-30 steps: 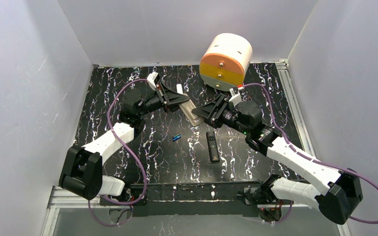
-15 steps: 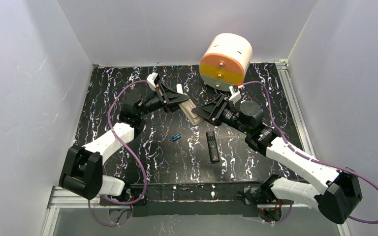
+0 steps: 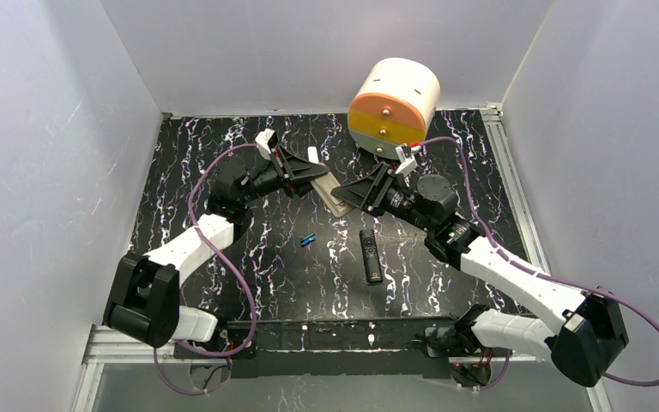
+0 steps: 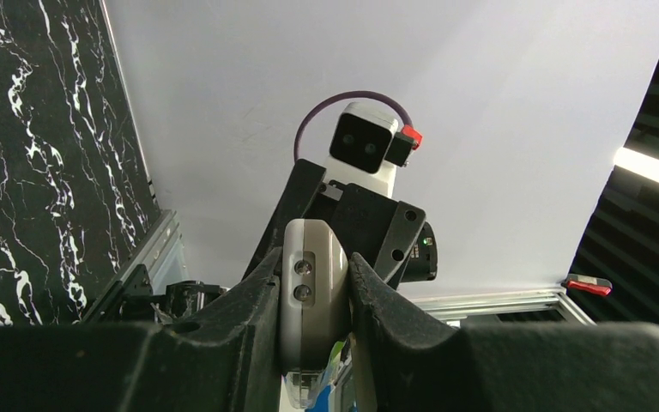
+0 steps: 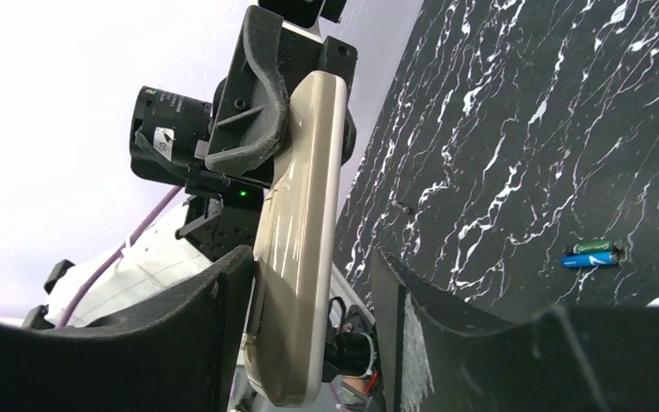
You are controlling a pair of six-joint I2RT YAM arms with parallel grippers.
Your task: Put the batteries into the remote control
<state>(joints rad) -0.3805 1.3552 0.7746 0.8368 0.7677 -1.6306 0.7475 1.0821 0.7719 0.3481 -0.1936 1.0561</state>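
Observation:
The remote control [image 3: 332,196] hangs above the table's middle with its greyish-tan back [image 5: 302,215] showing. My left gripper [image 3: 313,176] is shut on its far end, and the left wrist view has that end [image 4: 312,287] clamped between both fingers. My right gripper [image 3: 353,194] straddles the near end. In the right wrist view one finger [image 5: 223,296] lies against the remote's back, while the other finger [image 5: 395,300] stands apart from its face side. The batteries [image 3: 309,239] lie together on the table, one blue [image 5: 590,260] and one dark [image 5: 596,246].
A slim black remote [image 3: 371,255] lies right of the batteries. A white, orange and yellow drum [image 3: 392,105] stands on its side at the back, just behind my right wrist. White walls close in the black marbled table [image 3: 189,172] on three sides.
My right gripper has slid a little left and toward the back along the remote. My left gripper has kept its hold.

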